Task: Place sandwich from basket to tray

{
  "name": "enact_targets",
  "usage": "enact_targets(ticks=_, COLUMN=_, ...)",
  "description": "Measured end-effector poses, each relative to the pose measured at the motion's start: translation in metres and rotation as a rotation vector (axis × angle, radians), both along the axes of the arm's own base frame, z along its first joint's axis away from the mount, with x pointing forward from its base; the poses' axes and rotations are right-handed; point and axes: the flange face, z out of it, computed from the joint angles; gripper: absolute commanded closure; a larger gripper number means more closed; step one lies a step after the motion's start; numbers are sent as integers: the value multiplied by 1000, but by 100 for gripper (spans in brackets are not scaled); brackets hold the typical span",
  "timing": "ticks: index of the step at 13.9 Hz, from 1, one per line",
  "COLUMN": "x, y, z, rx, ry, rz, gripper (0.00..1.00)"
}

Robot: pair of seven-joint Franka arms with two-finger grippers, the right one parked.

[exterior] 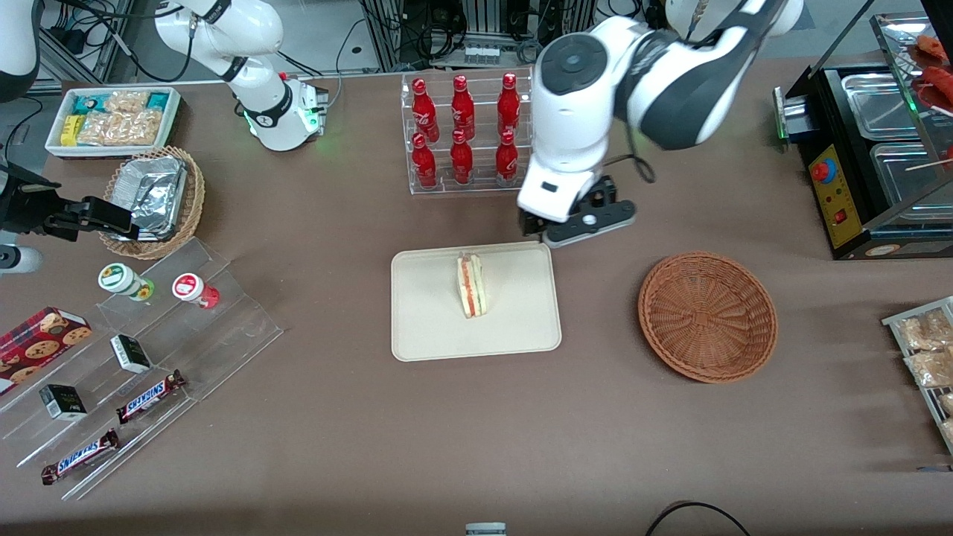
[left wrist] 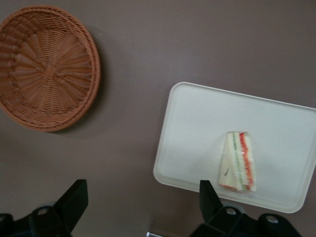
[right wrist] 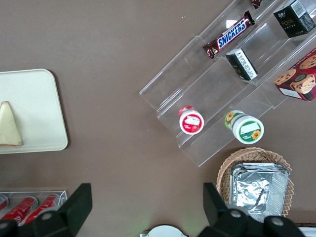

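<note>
- Above the tray's edge that lies farthest from the front camera, the gripper [exterior: 577,223] hangs clear of the table; its fingers [left wrist: 210,196] stand wide apart with nothing between them.
- Seen from the wrist camera, the two dark fingertips frame bare tabletop and a corner of the tray, touching neither.
- From the tray's centre, the gripper sits at about one o'clock in the front view, raised well above the surface.
- The sandwich [exterior: 472,285] stands on its edge on the tray [exterior: 424,327], near the middle, red and green layers showing, slightly toward the working arm's end.
- The basket [exterior: 707,316] lies at three o'clock from the tray, well apart from it toward the working arm's end, and it holds nothing.
- Judged from this, the transfer itself looks complete: the sandwich is out of the basket, on the tray, and released.
- The step in hand appears to be the retreat after release.
- The next move likely calls only for lifting clear, away from the rack of red bottles [exterior: 463,134] close by at eleven o'clock from the gripper, without brushing the sandwich, which could topple from its narrow edge.
</note>
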Motion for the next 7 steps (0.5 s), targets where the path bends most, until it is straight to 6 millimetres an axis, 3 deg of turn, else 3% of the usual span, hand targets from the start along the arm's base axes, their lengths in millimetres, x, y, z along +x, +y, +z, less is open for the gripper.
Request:
enact_targets(ticks=3, x=12, y=55, z=27, rx=-4, ry=63, rz=-54, gripper=1)
enact_targets(ticks=7, x=24, y=164, z=76, rx=-38, ry=128, rz=-150, gripper=1)
